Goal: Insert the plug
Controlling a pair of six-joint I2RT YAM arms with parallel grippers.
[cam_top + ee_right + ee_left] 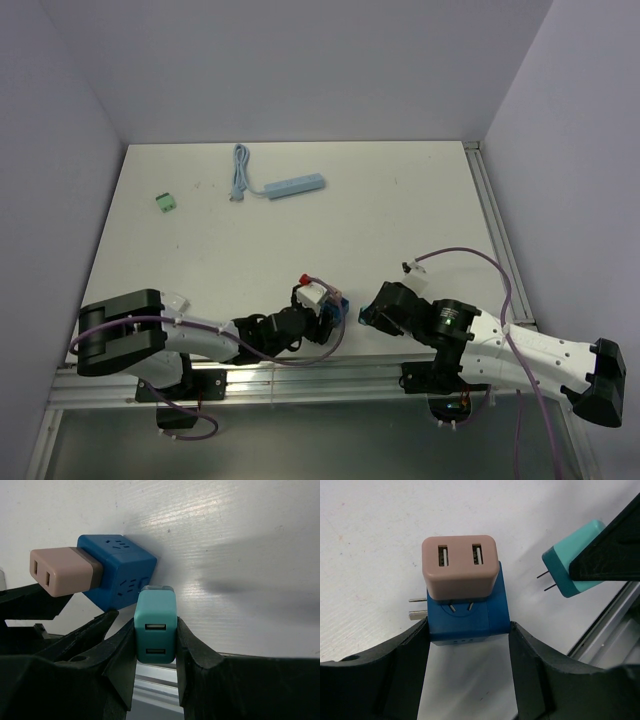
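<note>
Two thin metal prongs stick out of the teal plug (pixel 565 566), which the right gripper (pixel 155 624) clamps by its smooth flat sides, jaws tight against it, low over the near edge of the table (pixel 400 200). The prongs point at the blue cube adapter (pixel 470 622) just beside it, with a clear gap between them in the left wrist view. From the right wrist the prongs are hidden behind the plug's own body, and only its rear face with two USB slots shows. The left gripper (pixel 469 630) holds the cube, a black finger pressed to each side; the cube's underside is cut off by those fingers. A rounded, matte pink charger (pixel 460 565) with two USB slots is seated in one face of the cube, and two metal blades jut from the cube's left side. From above, both grippers cover most of the plug and cube, so little more than slivers of teal and blue can be made out there. The table is white, matte and faintly scuffed, edged along the front by an aluminium rail (pixel 330 375) and enclosed by plain pale lavender walls (pixel 300 60). Far back lie a light-blue power strip (pixel 295 186) with its coiled cable and a small green connector (pixel 166 202).
</note>
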